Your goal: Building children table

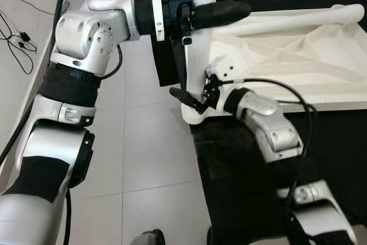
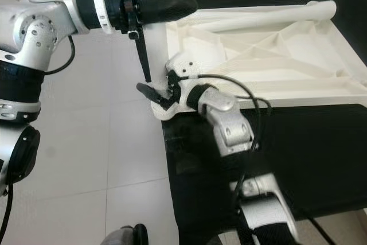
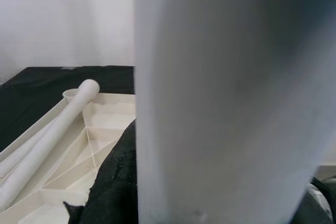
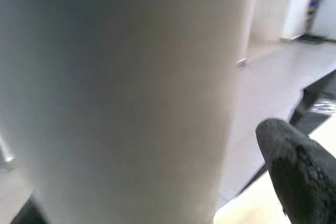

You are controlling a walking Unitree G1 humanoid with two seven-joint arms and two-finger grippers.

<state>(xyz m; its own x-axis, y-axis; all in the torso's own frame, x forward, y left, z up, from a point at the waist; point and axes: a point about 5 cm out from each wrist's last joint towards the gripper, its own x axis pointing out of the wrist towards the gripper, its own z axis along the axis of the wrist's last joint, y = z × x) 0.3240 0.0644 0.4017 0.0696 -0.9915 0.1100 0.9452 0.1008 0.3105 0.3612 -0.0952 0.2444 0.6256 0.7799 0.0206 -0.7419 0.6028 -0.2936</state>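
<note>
Gripping the white leg (image 2: 148,32) low, near its socket at the tabletop's (image 2: 269,55) corner, the right pincer (image 2: 163,93) is closing on it. Higher up, the left pincer (image 1: 198,12) is clamping the same upright leg. Farther, a second leg (image 1: 287,18) is lying on the upturned tabletop.
</note>
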